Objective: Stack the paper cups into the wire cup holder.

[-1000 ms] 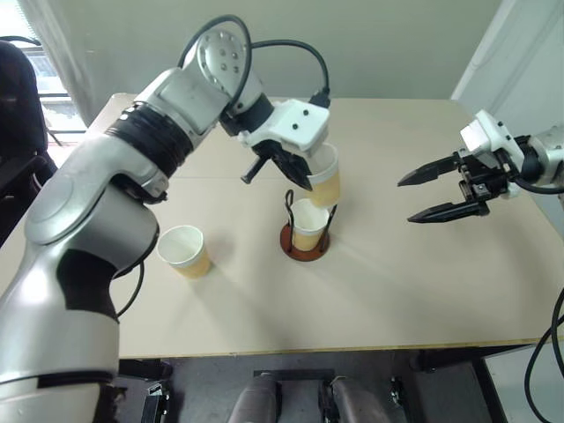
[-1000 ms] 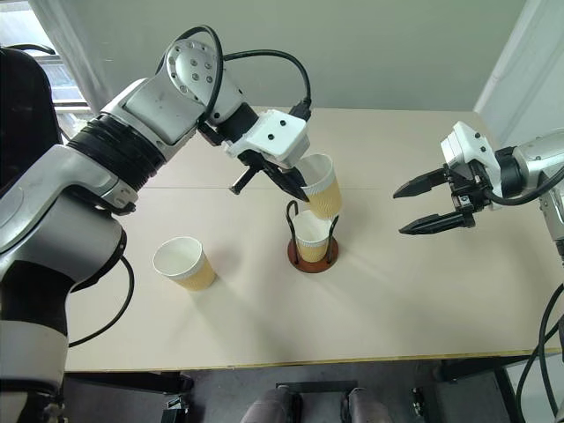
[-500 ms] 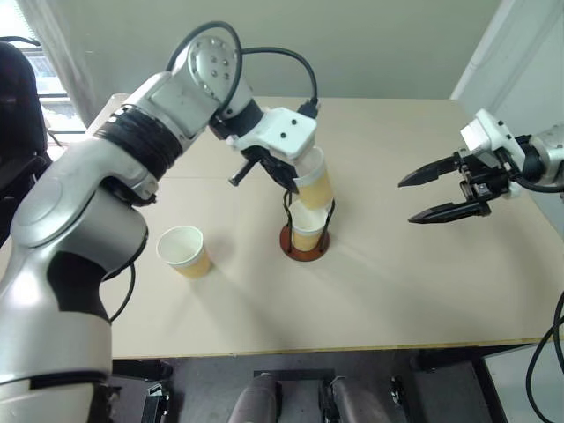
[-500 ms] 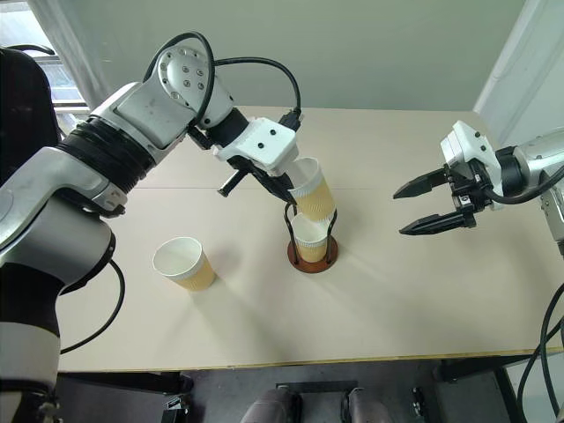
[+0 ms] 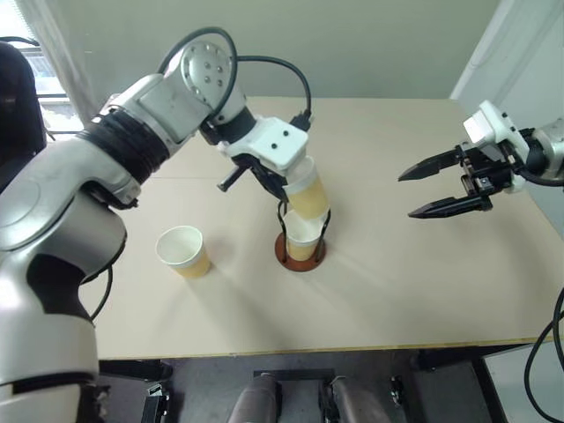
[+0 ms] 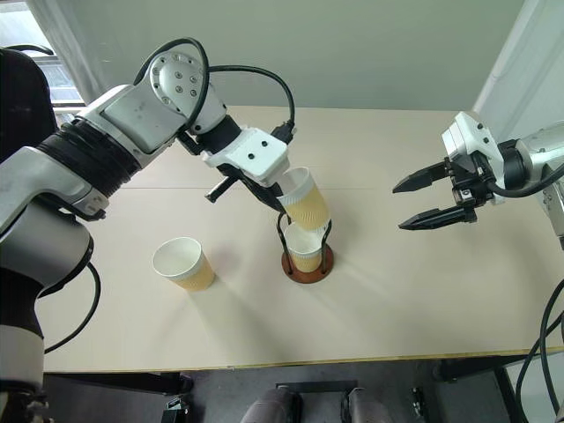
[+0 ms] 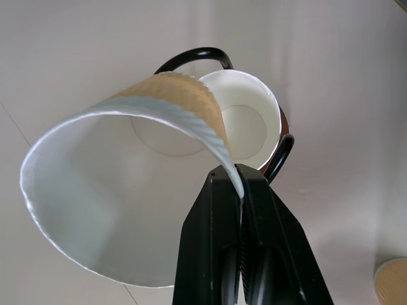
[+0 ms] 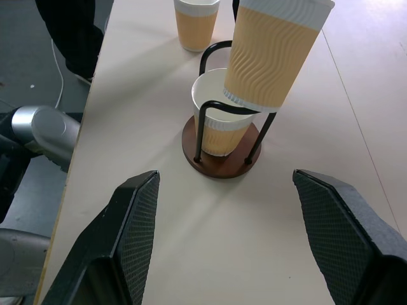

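Standing alone nearest the front edge of the beige surface [image 5: 397, 291], a loose paper cup [image 5: 183, 251] rests upright with its mouth open, well to the left of the wire cup holder [image 5: 300, 249]. That holder, a reddish-brown disc with black wire loops, sits near the middle of the surface and already has one cup [image 8: 219, 121] seated upright inside it. Just above, the left pincer [image 6: 272, 196] is clamped tight on the rim of a third cup [image 5: 307, 189], one finger inside the wall and one outside. This held cup is tilted, its base touching or just over the mouth of the seated cup. Farther back and off to the right, the right pincer [image 5: 437, 186] hangs above the surface with its fingers spread wide, holding nothing, well apart from the holder.
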Tool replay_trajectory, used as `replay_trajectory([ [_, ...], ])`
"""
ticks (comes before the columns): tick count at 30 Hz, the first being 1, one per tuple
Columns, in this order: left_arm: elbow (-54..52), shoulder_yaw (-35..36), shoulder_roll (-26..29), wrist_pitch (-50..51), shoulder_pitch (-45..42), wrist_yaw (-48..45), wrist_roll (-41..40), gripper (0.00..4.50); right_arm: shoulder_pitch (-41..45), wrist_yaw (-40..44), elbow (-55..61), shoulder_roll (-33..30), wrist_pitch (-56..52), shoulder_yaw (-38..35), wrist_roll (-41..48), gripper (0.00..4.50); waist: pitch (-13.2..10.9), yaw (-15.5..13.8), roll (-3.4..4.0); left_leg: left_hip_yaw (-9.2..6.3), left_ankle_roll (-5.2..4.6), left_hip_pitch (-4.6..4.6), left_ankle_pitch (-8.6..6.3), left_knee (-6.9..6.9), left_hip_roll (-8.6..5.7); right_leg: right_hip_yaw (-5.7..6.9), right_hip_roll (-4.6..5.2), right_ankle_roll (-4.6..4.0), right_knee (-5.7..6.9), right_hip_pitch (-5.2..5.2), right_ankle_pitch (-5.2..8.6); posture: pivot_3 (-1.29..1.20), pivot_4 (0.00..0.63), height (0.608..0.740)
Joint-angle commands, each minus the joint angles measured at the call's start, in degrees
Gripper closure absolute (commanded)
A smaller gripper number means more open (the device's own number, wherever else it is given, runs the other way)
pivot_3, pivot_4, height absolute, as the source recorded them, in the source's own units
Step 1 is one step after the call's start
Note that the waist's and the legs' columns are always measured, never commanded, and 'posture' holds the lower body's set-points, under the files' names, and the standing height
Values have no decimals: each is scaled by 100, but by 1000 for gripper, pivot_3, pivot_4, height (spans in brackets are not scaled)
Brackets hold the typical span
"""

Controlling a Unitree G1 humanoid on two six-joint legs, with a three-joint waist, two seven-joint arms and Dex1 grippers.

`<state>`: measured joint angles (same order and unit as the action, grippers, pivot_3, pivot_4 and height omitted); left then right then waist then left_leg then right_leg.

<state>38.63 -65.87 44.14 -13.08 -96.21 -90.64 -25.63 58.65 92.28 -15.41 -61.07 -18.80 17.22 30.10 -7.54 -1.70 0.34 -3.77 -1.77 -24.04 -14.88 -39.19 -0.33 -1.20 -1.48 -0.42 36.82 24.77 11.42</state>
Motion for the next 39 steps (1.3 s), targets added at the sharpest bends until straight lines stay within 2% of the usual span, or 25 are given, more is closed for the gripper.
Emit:
replay_trajectory([
  [1, 170, 116, -37, -202, -307, -186, 128, 4442, 164, 22, 46, -92, 24, -74, 115, 1119, 0, -1, 1, -2, 0, 0, 0, 0, 0, -1, 0, 0, -1, 0, 0, 0, 150, 740],
  [10, 171, 182, -204, -214, -489, -186, -8, 4442, 238, 22, -2, -83, 47, -30, 99, 1119, -2, -1, 4, 2, -3, -1, -2, 2, -2, -3, 0, 0, -4, 0, 0, 0, 150, 740],
  [39, -382, -889, 314, -399, -761, -186, -454, 4442, 242, 22, 28, -146, 9, -57, 92, 1119, -6, 7, 14, 5, -6, -1, -4, 5, 0, -10, 0, 1, -7, 3, 0, 0, 150, 740],
])
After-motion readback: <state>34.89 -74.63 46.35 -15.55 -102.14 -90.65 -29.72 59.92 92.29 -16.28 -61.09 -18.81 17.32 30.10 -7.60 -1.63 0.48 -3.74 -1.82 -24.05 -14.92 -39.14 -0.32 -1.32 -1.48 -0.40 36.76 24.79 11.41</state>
